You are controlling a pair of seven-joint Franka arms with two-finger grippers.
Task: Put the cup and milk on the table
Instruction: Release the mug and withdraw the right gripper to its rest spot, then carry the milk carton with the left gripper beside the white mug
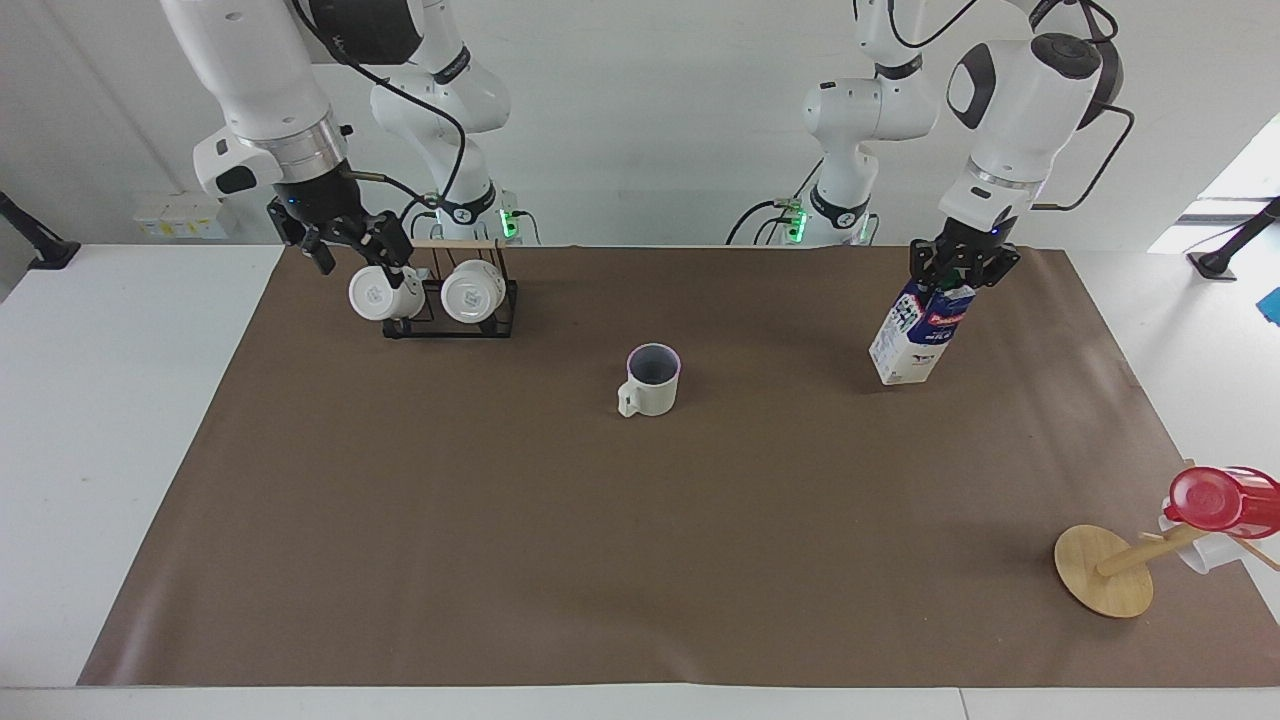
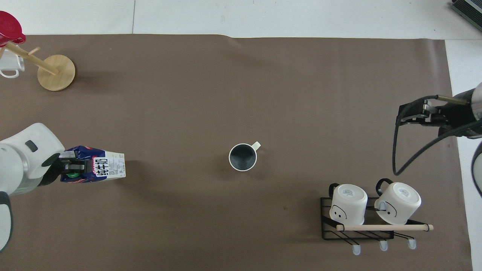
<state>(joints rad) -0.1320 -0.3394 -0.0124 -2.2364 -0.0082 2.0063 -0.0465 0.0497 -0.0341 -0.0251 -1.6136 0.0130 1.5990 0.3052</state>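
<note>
The cup (image 1: pixel 652 380) (image 2: pixel 243 157), cream-white with a dark inside, stands upright on the brown paper near the middle of the table (image 1: pixel 120 420), with no gripper at it. Toward the left arm's end, the blue-and-white milk (image 1: pixel 912 340) (image 2: pixel 103 169) leans, held by its gabled top. My left gripper (image 1: pixel 958 280) (image 2: pixel 73 168) is shut on that top by the green cap. Whether the carton's base still touches the paper I cannot tell. My right gripper (image 1: pixel 355 255) (image 2: pixel 401 114) hangs open and empty in the air over the rack's end.
A black wire rack (image 1: pixel 445 300) (image 2: pixel 372 222) with two white mugs stands close to the robots at the right arm's end. A wooden stand (image 1: pixel 1105 570) (image 2: pixel 56 67) with a red cup (image 1: pixel 1215 500) stands at the corner farthest from the robots, left arm's end.
</note>
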